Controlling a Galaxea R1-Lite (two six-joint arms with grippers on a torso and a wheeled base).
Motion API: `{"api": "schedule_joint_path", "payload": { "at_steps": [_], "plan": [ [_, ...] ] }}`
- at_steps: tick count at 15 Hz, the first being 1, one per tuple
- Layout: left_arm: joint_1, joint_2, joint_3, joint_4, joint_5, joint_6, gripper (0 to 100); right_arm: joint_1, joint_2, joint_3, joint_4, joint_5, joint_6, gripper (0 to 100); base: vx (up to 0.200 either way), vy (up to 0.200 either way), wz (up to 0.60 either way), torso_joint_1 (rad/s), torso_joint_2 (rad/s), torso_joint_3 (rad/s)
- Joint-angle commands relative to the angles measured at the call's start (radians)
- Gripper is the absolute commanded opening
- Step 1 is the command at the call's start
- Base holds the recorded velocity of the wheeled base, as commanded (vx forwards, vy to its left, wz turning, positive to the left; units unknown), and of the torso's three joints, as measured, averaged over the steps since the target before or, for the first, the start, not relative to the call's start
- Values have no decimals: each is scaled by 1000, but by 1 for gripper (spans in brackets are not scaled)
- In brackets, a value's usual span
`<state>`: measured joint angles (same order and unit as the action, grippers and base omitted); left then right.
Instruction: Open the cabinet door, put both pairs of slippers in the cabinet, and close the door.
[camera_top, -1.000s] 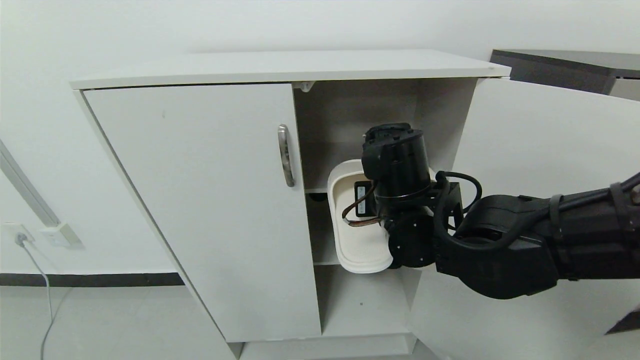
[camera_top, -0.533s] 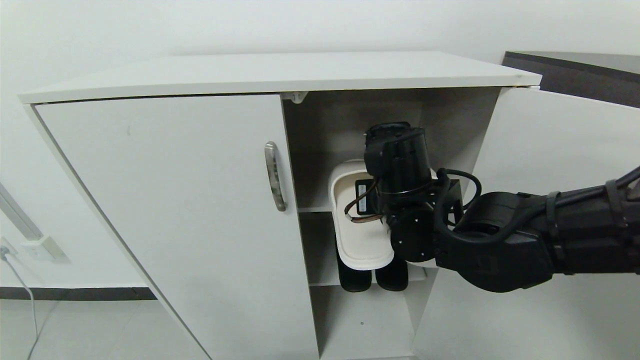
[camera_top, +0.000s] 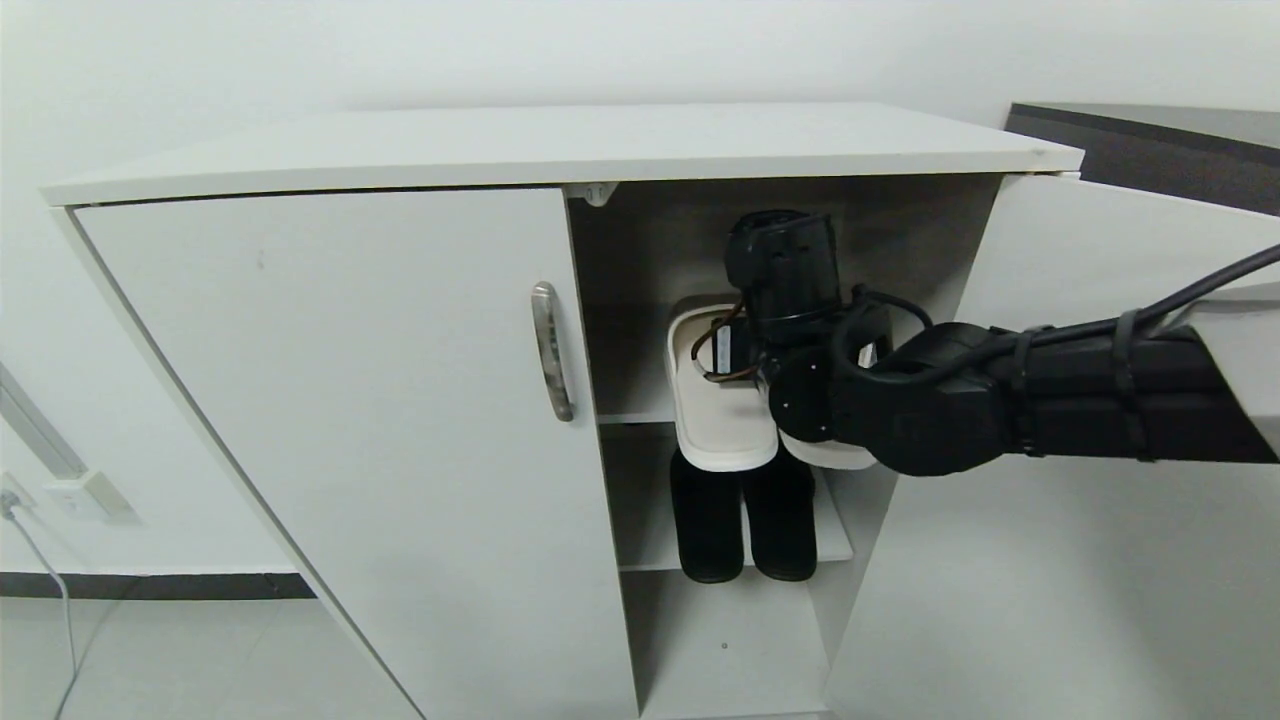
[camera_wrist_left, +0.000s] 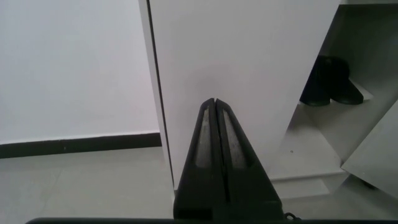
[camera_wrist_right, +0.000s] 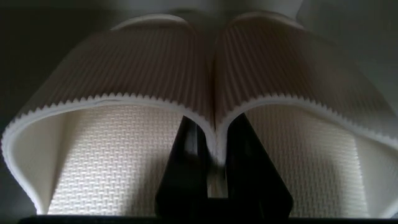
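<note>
Left pincer (camera_wrist_left: 214, 124): closed, empty, outside the cabinet (camera_top: 560, 145)
Right pincer (camera_wrist_right: 214, 143): clamps the white slippers (camera_wrist_right: 143, 87) by their inner edges
White slippers: heels overhang upper shelf (camera_top: 625, 415); if released now, could tip out
Black slippers (camera_top: 745, 520): shelf below, overhanging; door (camera_top: 1080, 560) may catch

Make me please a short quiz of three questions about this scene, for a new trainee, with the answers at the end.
1. True or false: the black slippers lie on a shelf inside the cabinet, lower than the white slippers.
2. What does the right gripper hold? A: the white slippers. B: the door handle. C: nothing.
3. Fill in the missing word: the fingers of the left gripper are ____ (open or shut).

Key: 1 true; 2 A; 3 shut.
</note>
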<state>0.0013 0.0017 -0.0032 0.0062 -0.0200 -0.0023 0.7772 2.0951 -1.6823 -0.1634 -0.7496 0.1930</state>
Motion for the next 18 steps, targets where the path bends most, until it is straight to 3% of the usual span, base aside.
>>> {"api": "schedule_joint_path", "payload": {
  "at_steps": [1, 7, 12, 13, 18],
  "plan": [
    [0, 0, 0, 0, 0, -1, 0, -27, 74, -77, 1, 1, -1, 0, 0, 0, 0, 0, 0, 0],
    [0, 0, 0, 0, 2, -2, 0, -61, 149, -197, -8, 36, -32, 0, 0, 0, 0, 0, 0, 0],
    [0, 0, 0, 0, 2, -2, 0, -75, 158, -218, -2, 59, -58, 0, 0, 0, 0, 0, 0, 0],
    [0, 1, 0, 0, 2, -4, 0, -76, 163, -218, -4, 62, -60, 100, 0, 0, 0, 0, 0, 0],
    [0, 1, 0, 0, 2, -4, 0, -65, 134, -168, -4, 56, -60, 100, 0, 0, 0, 0, 0, 0]
  ]
}}
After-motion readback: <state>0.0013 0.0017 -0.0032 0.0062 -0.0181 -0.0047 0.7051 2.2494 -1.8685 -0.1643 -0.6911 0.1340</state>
